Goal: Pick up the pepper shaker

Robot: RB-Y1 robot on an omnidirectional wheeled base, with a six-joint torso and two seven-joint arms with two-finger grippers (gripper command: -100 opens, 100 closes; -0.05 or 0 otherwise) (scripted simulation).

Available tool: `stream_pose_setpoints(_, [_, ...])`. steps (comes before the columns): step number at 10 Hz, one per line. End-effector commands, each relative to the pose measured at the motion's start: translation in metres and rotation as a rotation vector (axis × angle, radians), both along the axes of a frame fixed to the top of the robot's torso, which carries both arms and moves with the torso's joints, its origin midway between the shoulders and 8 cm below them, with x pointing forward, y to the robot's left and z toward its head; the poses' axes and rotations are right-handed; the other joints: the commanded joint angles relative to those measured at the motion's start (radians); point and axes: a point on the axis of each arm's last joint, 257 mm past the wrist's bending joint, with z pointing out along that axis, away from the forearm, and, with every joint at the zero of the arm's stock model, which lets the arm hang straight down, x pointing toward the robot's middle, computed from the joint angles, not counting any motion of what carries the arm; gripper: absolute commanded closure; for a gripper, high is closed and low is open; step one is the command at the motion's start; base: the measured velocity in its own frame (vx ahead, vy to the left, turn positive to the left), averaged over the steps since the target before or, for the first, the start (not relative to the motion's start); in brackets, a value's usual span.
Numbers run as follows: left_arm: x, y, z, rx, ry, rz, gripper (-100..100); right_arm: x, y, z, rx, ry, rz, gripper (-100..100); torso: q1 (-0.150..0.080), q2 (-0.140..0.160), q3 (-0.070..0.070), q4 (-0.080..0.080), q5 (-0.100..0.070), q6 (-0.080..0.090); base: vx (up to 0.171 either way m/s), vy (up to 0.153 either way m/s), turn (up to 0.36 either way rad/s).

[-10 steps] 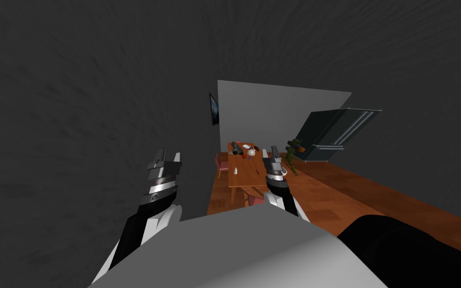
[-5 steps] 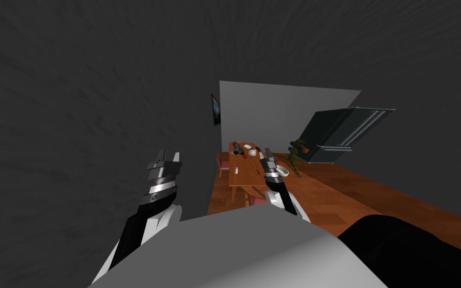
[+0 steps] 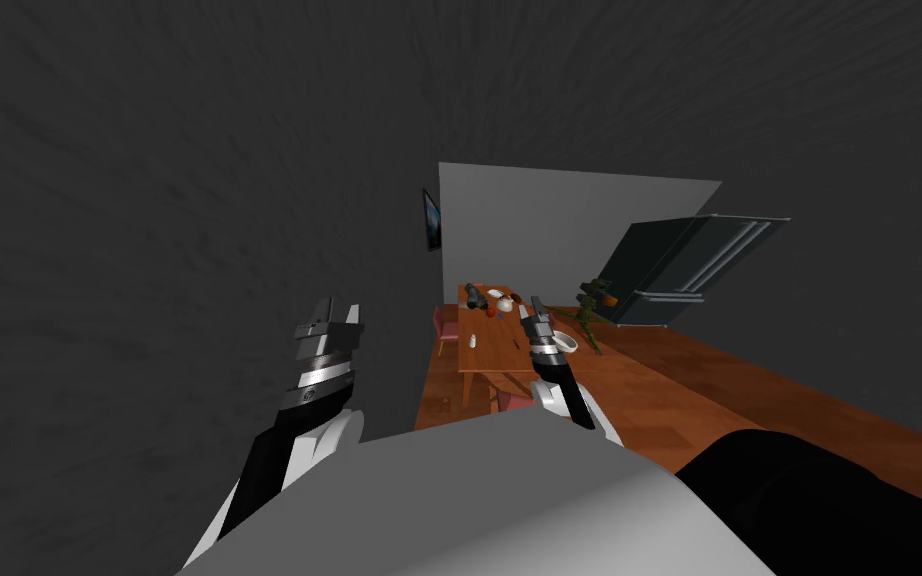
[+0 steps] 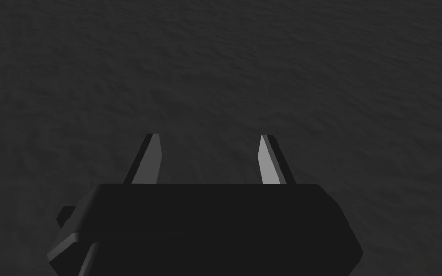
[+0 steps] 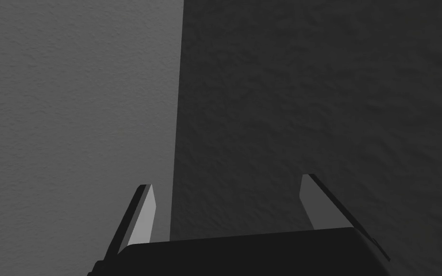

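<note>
Here, the head view looks down a dim room to a wooden table (image 3: 497,350) far ahead. A small white upright thing, most likely the shaker (image 3: 470,342), stands on the table's left side, near its near end. It is apart from a cluster of dishes (image 3: 494,298) at the far end. A white bowl (image 3: 566,342) sits at the table's right edge. The left gripper (image 3: 341,310) is raised at near left, before a dark wall (image 3: 149,200), well apart from the table. The right gripper (image 3: 531,306) is raised nearer the middle; it overlaps the table's right side in the picture, but I judge it far short of the table.

In the left wrist view, that gripper's fingers (image 4: 150,160) stand spread, with nothing between them.

In the right wrist view, its fingers (image 5: 143,215) are likewise spread and empty.

The shaker will probably be light, rigid and smooth, and easy to tip over. The best hold looks to be from the side, with one finger on each side of its body, around the middle and below the top.
</note>
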Motion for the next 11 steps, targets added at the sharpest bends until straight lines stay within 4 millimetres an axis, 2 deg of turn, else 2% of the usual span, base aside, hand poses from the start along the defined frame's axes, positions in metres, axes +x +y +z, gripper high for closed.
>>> stream_pose_setpoints(1, [0.000,0.000,0.000,0.000,0.000,0.000,0,0.000,0.000,0.000,0.000,0.000,0.000,-100,0.000,0.000,0.000,0.000,0.000,0.000,0.007,0.003,-0.024])
stream_pose_setpoints(3, [0.000,0.000,0.000,0.000,0.000,0.000,0,0.000,0.000,0.000,0.000,0.000,0.000,-100,0.000,0.000,0.000,0.000,0.000,0.000,0.000,0.000,0.000])
stream_pose_setpoints(7, [0.000,0.000,0.000,0.000,0.000,0.000,0,0.034,-0.020,-0.035,0.119,0.103,0.019,-100,0.000,0.001,0.001,0.000,0.000,0.000,-0.027,-0.003,0.026])
stream_pose_setpoints(8, [0.000,0.000,0.000,0.000,0.000,0.000,0,0.034,-0.020,-0.035,0.119,0.103,0.019,-100,0.000,0.001,0.001,0.000,0.000,0.000,-0.013,-0.001,0.006])
stream_pose_setpoints(10, [0.000,0.000,0.000,0.000,0.000,0.000,0,0.053,-0.029,-0.054,0.188,0.156,0.033,-100,0.000,0.000,0.000,0.000,0.000,0.000,-0.008,-0.002,0.017])
stream_pose_setpoints(11, [0.000,0.000,0.000,0.000,0.000,0.000,0,0.054,-0.030,-0.059,0.190,0.165,0.031,-100,0.000,0.000,0.000,0.000,0.000,0.000,-0.010,-0.001,0.008])
